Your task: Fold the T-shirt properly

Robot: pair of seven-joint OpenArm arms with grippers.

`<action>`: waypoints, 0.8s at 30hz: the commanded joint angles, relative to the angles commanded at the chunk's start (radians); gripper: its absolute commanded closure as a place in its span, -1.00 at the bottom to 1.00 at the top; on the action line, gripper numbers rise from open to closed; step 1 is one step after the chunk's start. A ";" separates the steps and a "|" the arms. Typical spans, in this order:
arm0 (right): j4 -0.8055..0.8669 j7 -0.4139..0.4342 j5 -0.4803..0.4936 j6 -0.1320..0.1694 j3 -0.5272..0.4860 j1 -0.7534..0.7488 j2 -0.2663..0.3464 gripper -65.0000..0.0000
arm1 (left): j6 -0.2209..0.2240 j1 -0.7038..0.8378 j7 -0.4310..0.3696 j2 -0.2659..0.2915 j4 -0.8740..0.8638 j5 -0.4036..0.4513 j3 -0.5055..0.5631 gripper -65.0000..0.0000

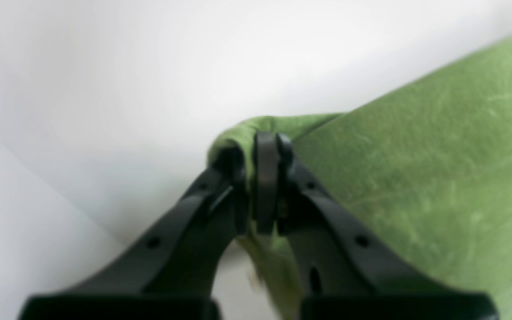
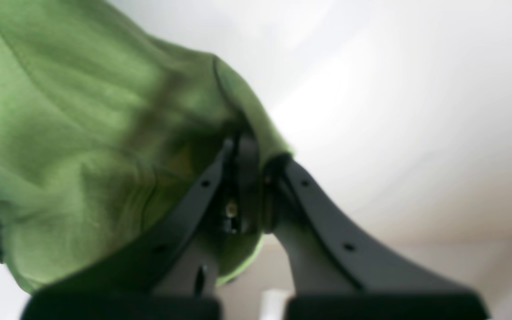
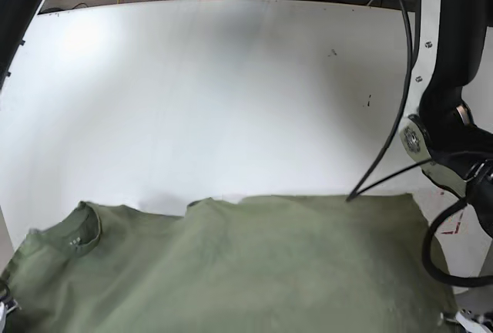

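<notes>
White worktop [image 3: 231, 94] seen bare past the cloth; black cables [image 3: 397, 94] hung down at the left arm's side. Olive T-shirt [image 3: 246, 271] spread along the near edge, collar toward the right arm. Fabric pinched by left hand [image 1: 267, 153] and right hand [image 2: 254, 155], both clenched on it.

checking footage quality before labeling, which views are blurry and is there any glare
Left wrist view: soft all over, the end effector and T-shirt both out of focus. Right wrist view: equally blurred, fabric folds smeared, background washed out white. Base view: sharp; a bright glare patch sits on the table at the far left, with a soft arm shadow to the right.
</notes>
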 joint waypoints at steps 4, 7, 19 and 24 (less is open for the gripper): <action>0.060 0.000 0.000 0.000 0.092 -0.167 0.000 1.00 | 0.000 0.104 0.000 0.000 0.035 0.000 0.000 1.00; 0.106 0.000 0.000 0.000 0.146 -0.304 -0.005 1.00 | 0.000 0.186 0.000 0.003 0.055 -0.002 0.000 1.00; 0.265 0.000 0.000 0.000 0.351 -0.730 -0.058 1.00 | 0.000 0.480 0.017 0.029 0.133 -0.043 0.003 1.00; 0.281 0.000 0.002 0.000 0.411 -0.859 -0.074 1.00 | 0.000 0.589 0.052 0.029 0.150 -0.091 -0.002 1.00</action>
